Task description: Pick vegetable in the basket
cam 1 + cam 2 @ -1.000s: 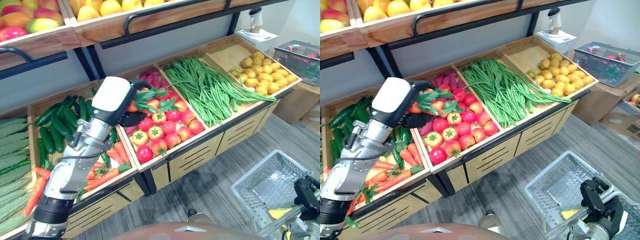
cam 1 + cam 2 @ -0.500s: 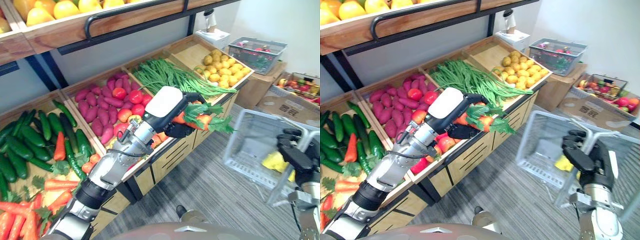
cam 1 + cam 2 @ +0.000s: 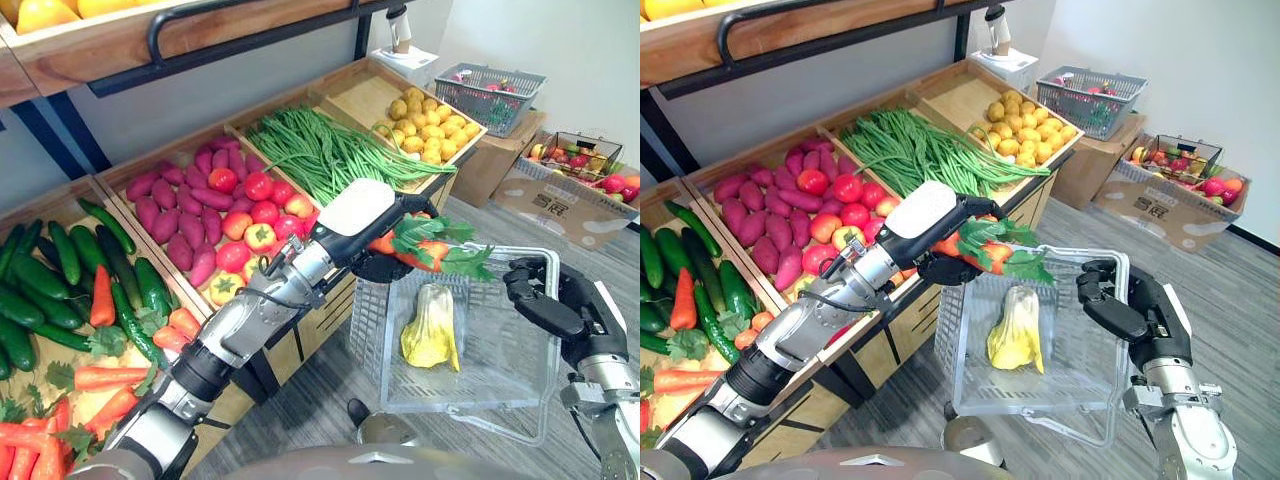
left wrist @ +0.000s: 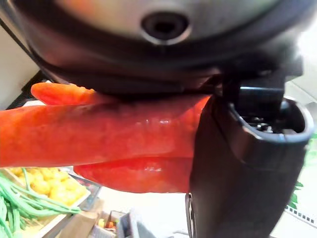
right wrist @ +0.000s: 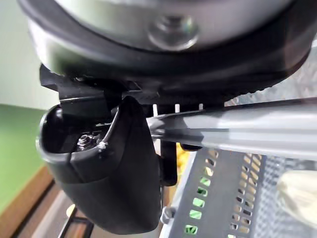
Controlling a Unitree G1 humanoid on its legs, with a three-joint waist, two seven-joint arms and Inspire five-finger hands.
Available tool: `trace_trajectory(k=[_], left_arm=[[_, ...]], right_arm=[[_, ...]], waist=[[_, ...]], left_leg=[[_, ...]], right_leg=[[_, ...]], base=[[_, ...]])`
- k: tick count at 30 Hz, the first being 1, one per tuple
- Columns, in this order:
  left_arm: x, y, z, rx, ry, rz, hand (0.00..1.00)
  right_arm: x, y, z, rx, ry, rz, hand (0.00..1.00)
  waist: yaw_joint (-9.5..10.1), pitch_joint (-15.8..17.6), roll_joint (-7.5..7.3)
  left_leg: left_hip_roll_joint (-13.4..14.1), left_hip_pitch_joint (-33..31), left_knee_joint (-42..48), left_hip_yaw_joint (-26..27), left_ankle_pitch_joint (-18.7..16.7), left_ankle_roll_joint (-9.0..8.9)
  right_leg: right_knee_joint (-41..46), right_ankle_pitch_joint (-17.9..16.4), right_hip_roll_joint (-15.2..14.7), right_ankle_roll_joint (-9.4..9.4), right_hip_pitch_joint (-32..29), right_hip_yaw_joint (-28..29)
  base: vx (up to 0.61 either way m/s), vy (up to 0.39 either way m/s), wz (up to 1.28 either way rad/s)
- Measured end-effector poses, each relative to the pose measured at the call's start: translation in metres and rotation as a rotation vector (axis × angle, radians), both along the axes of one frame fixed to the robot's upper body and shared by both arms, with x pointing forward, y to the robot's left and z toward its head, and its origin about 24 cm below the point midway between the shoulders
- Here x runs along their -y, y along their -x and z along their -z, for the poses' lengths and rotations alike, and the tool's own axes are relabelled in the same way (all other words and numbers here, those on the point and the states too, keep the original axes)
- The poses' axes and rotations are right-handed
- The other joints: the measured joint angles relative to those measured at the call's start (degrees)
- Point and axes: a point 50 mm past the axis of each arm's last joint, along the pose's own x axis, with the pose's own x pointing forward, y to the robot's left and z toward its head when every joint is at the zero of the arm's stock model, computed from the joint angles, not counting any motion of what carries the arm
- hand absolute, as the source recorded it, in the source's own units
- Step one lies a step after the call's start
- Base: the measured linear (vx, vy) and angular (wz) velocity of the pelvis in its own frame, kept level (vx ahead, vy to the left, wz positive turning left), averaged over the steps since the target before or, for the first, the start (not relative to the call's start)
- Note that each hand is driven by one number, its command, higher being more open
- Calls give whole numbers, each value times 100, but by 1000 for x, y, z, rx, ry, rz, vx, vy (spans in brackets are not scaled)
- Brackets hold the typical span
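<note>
Delivery step: holding leafy carrots (image 3: pixel 428 250) just above the grey basket (image 3: pixel 505 345), fingers of the left hand (image 3: pixel 374 264) curled round them; right hand (image 3: pixel 548 303) clasping the basket's handle (image 5: pixel 247 126). Next, probably: lower inside, uncurl beside the cabbage (image 3: pixel 430 328).

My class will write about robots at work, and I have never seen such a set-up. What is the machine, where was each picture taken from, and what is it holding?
It is a humanoid robot with two arms ending in dark hands. The two wide pictures come from cameras on its head, looking down. The two close ones come from cameras on its wrists. Before it stands a wooden display stand with trays of vegetables. Its left hand grips orange carrots with green leaves above a grey mesh plastic basket, which its right hand holds by the handle. A yellow-green leafy vegetable lies inside the basket.
</note>
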Motion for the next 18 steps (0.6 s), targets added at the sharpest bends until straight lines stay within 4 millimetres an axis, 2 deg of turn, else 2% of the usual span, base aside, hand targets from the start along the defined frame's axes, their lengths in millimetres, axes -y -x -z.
trace_trajectory(k=[2,6,9,13,18], left_arm=[[1,1,1,-3,-8,10,0],[3,3,1,13,-33,40,0],[5,4,0,28,-80,72,0],[7,11,3,19,-118,160,0],[13,18,9,12,-169,226,0]], right_arm=[[0,-1,-3,-4,34,-10,0],[3,-5,-18,12,106,-59,0],[8,-8,-33,14,184,-105,0],[13,-12,-59,36,330,-153,0],[12,-24,-78,65,407,-218,0]], waist=[[-49,33,-16],[-129,93,67],[-164,124,76],[-305,121,120],[-404,132,134]], left_leg=[[8,2,3,53,-8,-6],[50,13,41,180,-35,-28],[74,107,39,321,-53,-57],[69,130,38,465,-80,-86],[66,294,6,697,-99,-118]], right_leg=[[10,-2,15,-4,-38,42],[93,-14,77,-21,-153,145],[106,-13,124,-21,-159,265],[121,-11,149,-17,-248,394],[160,-5,211,-4,-268,597]], base=[[49,53,-11],[60,43,-19],[63,38,-21],[59,49,-17],[55,48,-23]])
